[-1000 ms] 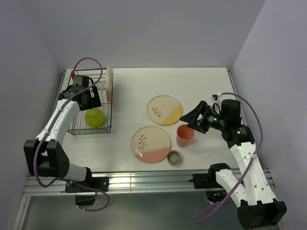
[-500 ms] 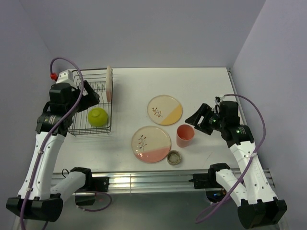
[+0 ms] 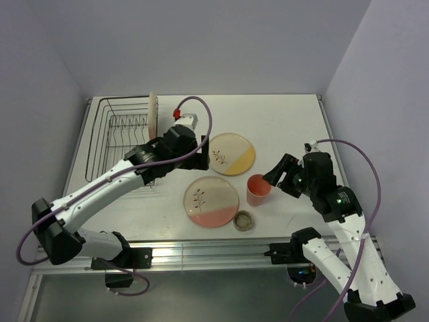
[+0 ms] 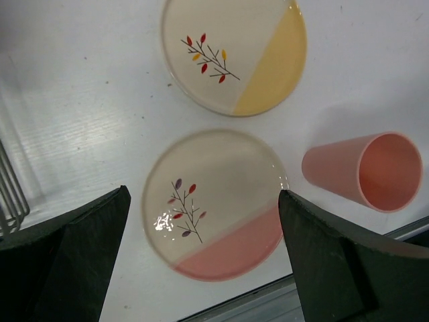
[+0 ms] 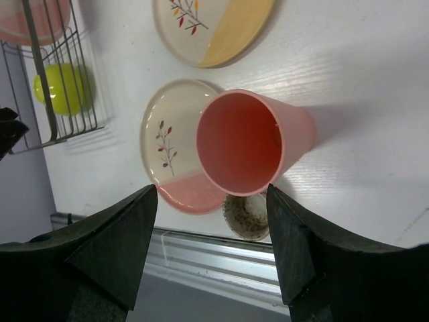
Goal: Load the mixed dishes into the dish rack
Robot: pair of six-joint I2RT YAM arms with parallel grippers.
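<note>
My left gripper (image 3: 200,159) hangs open above the table between two cream plates; in its wrist view the jaws (image 4: 203,194) frame the pink-part plate (image 4: 214,204) with nothing held. The yellow-part plate (image 3: 230,153) lies just beyond it. A salmon-pink cup (image 3: 258,190) stands upright, and my right gripper (image 3: 280,176) is open just to its right, not touching it. Seen from that wrist, the cup (image 5: 255,141) sits ahead of the jaws (image 5: 211,191). The tiny speckled dish (image 3: 244,220) lies near the front edge. The black wire dish rack (image 3: 114,137) holds an upright plate (image 3: 153,114) and the lime-green bowl (image 5: 64,87).
The metal rail (image 3: 201,251) runs along the table's near edge, close to the speckled dish. Purple cables loop off both arms. Walls close in the table at the back and on both sides.
My left arm has swung from the rack rightward to above the plates, staying open. The right gripper has edged down toward the cup, its jaws a little narrower.
</note>
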